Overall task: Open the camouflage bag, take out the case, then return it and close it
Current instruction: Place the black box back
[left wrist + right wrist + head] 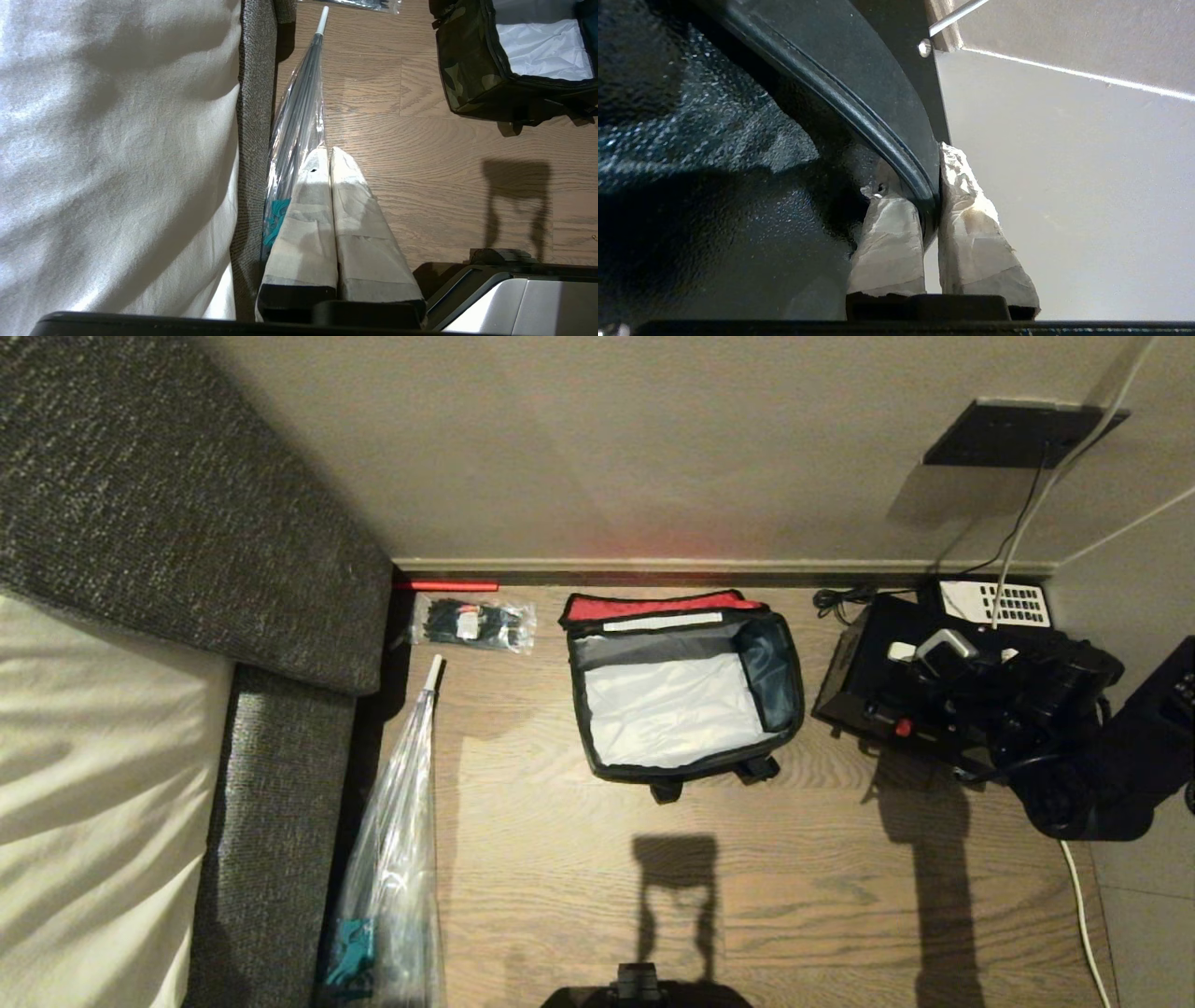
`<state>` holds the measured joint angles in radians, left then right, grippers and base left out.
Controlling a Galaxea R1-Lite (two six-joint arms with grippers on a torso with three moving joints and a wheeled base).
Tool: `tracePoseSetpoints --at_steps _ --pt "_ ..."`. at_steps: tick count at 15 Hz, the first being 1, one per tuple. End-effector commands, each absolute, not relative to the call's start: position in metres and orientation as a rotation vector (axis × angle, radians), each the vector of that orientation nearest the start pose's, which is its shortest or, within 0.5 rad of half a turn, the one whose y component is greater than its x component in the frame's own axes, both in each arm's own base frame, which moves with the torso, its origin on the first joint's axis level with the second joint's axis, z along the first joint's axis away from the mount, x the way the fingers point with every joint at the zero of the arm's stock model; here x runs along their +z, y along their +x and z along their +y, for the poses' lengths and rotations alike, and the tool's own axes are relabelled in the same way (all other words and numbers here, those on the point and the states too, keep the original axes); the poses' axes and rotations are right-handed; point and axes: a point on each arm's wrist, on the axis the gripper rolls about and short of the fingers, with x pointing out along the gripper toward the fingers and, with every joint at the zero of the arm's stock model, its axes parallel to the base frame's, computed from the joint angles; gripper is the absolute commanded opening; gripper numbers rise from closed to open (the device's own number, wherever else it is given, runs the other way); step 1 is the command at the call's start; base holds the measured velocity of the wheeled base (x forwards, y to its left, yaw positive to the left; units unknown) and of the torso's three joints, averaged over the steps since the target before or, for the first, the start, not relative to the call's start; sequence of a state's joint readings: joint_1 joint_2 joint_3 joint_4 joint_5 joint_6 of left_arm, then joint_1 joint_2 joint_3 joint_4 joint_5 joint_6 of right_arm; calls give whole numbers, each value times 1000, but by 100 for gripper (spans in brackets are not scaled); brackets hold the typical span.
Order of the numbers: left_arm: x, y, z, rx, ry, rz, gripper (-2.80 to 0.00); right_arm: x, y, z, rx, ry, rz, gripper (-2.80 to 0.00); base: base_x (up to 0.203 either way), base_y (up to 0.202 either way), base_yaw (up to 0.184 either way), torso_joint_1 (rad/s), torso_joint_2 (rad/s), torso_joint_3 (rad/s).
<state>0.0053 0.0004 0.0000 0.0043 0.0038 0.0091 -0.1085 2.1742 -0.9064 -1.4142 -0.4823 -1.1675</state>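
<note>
The camouflage bag (672,709) lies open on the wooden floor, its red-lined lid folded back against the wall and its pale grey interior bare. The left wrist view shows its camouflage side (472,79). The black case (868,691), with a small red catch, is tilted at the right of the bag, clear of it. My right arm (1055,709) reaches it from the right. My right gripper (931,172) is shut on the rim of the speckled case (714,163). My left gripper (327,156) is shut on nothing, parked high beside the sofa.
A grey sofa (187,523) with white bedding (93,784) fills the left. A clear-sleeved umbrella (397,840) lies along it, and a clear packet (473,623) of black items lies near the wall. A white telephone (994,602) and cables sit behind the case.
</note>
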Motion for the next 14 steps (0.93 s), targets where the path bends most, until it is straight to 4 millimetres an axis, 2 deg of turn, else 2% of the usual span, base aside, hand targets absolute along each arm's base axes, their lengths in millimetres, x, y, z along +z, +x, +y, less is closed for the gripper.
tracePoseSetpoints --at_steps 1,6,14 --pt "74 -23 0 11 9 6 -280 150 380 -52 -635 -1096 173 -280 0 0 0 0 0 0" --pt "74 -23 0 11 9 5 -280 180 369 -51 -647 -1090 152 -280 0 0 0 0 0 0" --pt "75 -23 0 11 8 5 -280 209 364 -45 -634 -1087 108 -280 0 0 0 0 0 0"
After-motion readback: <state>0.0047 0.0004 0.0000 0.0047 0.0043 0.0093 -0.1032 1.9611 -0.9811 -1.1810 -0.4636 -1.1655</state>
